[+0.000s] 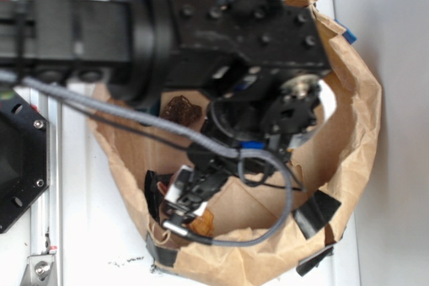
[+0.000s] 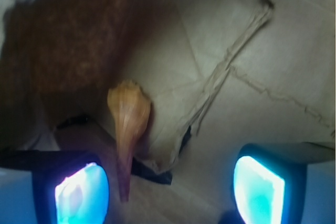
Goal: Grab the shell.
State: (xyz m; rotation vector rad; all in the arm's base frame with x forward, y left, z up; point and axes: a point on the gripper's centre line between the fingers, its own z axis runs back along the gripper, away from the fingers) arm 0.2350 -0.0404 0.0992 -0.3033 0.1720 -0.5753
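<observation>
The shell is glossy and orange-brown. It lies on the brown paper with its broad end away from me and its pointed tip reaching down between my fingers, close to the left pad. My gripper is open, its blue-lit pads wide apart and not touching the shell. In the exterior view the gripper hangs low inside the paper bag, and a bit of the orange shell shows just beside the fingers.
A dark, lumpy rock lies at the back of the bag, partly under the arm. The bag's crumpled walls rise all around. Black tape patches its front rim. A grey cable loops beside the wrist.
</observation>
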